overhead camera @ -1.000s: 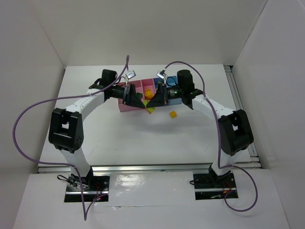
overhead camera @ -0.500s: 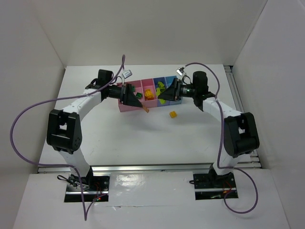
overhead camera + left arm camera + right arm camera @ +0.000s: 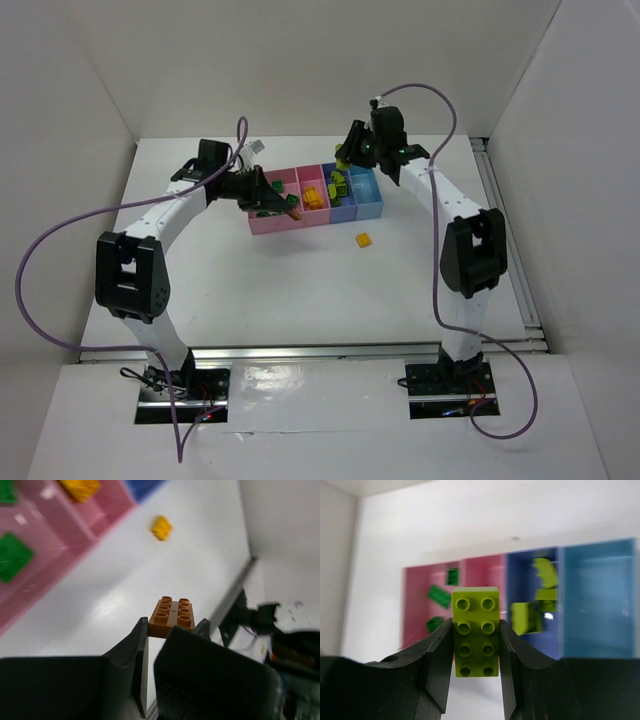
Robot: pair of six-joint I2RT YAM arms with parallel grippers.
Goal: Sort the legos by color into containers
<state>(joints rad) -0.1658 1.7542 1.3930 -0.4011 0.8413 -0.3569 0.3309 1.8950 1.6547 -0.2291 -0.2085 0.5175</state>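
The left wrist camera cuts the joined pink plastic bins [image 3: 52, 537] at its top and left edges and blurs the small yellow studded brick [image 3: 161, 527] beyond them, while the right wrist camera crops the light blue plastic bin [image 3: 600, 605] at its right edge and smears the lime green bricks [image 3: 526, 617] in the purple-blue bin [image 3: 520, 577] next to it.

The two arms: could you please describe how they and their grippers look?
The left arm and right arm have white links with chunky black joints. A thin purple cable loops along each. The left gripper and right gripper have matte black, wedge-shaped fingers.
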